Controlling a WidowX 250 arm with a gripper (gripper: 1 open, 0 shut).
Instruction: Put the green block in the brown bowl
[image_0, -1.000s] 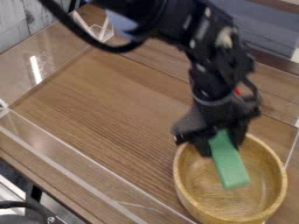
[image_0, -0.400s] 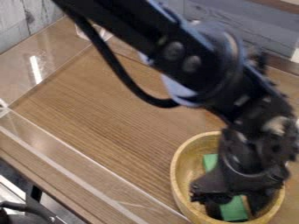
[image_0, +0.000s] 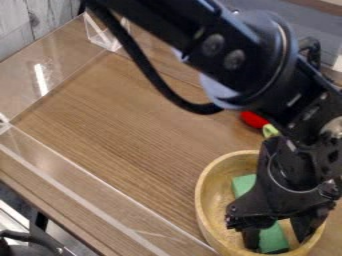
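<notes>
The brown bowl (image_0: 206, 196) stands at the lower right of the wooden table. The green block (image_0: 245, 187) lies inside it, one end showing left of the hand and the other low between the fingers. My black gripper (image_0: 283, 236) points straight down into the bowl. Its dark fingers (image_0: 254, 238) stand apart on either side of the block, and the jaws look open. The hand hides the block's middle.
A red strawberry toy (image_0: 253, 120) with a green stem lies on the table just behind the bowl, partly hidden by the arm. Clear acrylic walls (image_0: 40, 78) border the table on the left and front. The arm's thick black links cross the upper right.
The hand has come down and toward the camera into the bowl. The block, held tilted over the bowl before, now rests low inside it. The fingers look a little wider apart.
</notes>
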